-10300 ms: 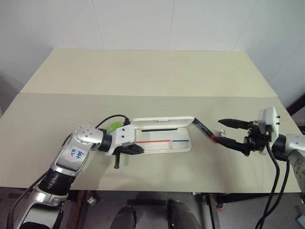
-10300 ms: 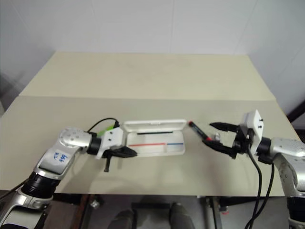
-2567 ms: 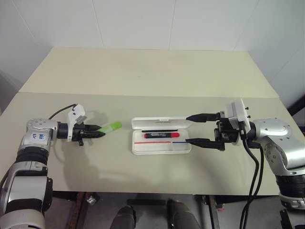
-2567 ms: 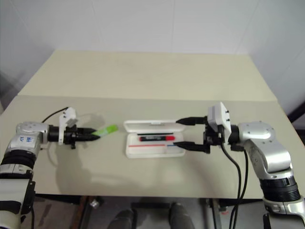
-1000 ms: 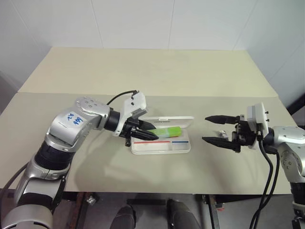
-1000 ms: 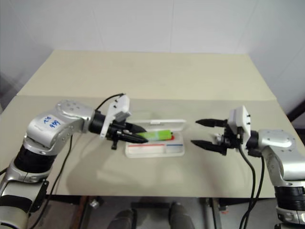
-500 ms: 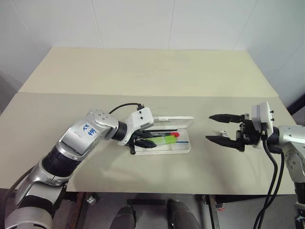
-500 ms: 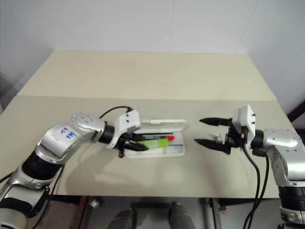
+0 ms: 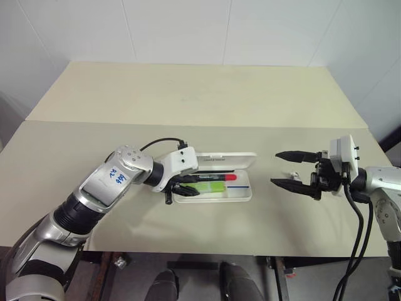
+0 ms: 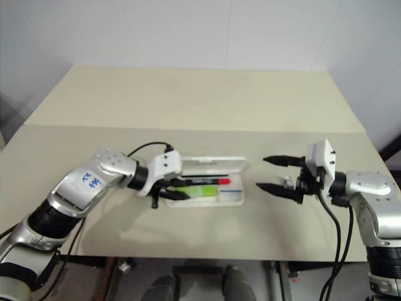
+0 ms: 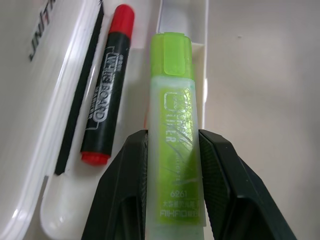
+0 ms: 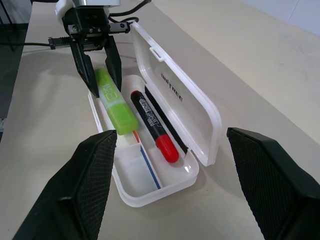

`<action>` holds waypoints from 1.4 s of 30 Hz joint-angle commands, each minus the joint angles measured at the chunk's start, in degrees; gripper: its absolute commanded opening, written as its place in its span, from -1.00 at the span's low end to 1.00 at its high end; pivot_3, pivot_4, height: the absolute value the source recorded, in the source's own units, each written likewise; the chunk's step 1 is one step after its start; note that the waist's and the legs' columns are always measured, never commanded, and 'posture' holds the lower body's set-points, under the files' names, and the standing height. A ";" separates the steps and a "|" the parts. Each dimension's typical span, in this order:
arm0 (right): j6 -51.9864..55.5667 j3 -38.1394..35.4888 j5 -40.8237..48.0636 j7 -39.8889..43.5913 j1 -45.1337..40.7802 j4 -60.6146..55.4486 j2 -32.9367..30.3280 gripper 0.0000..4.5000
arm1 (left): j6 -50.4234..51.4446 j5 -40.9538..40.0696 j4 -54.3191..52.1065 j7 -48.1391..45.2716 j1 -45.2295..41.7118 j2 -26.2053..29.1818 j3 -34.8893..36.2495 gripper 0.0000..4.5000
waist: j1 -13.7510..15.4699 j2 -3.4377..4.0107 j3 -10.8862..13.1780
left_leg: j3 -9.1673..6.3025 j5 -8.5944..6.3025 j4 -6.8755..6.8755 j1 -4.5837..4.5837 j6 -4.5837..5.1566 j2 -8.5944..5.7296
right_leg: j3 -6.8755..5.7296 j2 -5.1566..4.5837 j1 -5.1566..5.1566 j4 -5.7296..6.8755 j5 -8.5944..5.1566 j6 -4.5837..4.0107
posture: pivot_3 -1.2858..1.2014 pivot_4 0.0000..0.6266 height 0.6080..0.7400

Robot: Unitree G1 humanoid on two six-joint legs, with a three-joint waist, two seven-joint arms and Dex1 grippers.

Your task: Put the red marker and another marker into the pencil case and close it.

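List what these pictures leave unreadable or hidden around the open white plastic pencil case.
- Left wrist view: the lime-green translucent highlighter has its tail cut by the frame edge; the left gripper fingers cover its sides.
- Head views: lid lettering on the white plastic pencil case is too small.
- Right wrist view: the highlighter hides part of the case's printed red line.

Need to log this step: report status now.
Left gripper opening around green highlighter, low in open pencil case. Red marker inside. Right gripper open, clear. Lid partly obstructed.
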 commanded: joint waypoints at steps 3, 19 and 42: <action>-0.77 -1.42 0.30 -0.33 0.03 -1.65 -0.67 1.00 | -0.82 0.40 -1.35 -0.59 0.51 -0.38 0.49 0.32 | 0.00 0.00 0.00 | 0.00 0.00 0.01 0.00 0.00 0.00 | 0.00 0.00 0.00 0.01 0.00 0.00 | 0.03 -0.52 1.00; 1.13 -2.26 -6.01 -5.38 3.88 2.17 -3.92 1.00 | -3.52 -13.00 -8.84 -4.69 7.03 -3.28 14.30 0.99 | 0.09 0.00 0.00 | 0.00 0.00 0.01 0.00 0.00 0.00 | 0.00 -0.02 0.01 0.00 0.00 0.00 | 0.03 -0.52 1.00; 7.43 -2.07 -13.09 -29.26 6.82 9.44 5.02 1.00 | -24.46 -19.23 2.24 -20.96 17.15 7.89 31.31 0.99 | -0.15 0.01 -0.01 | 0.25 0.03 0.08 0.13 0.03 0.00 | 0.21 -0.01 0.06 -0.01 -0.33 -0.62 | 0.03 -0.52 1.00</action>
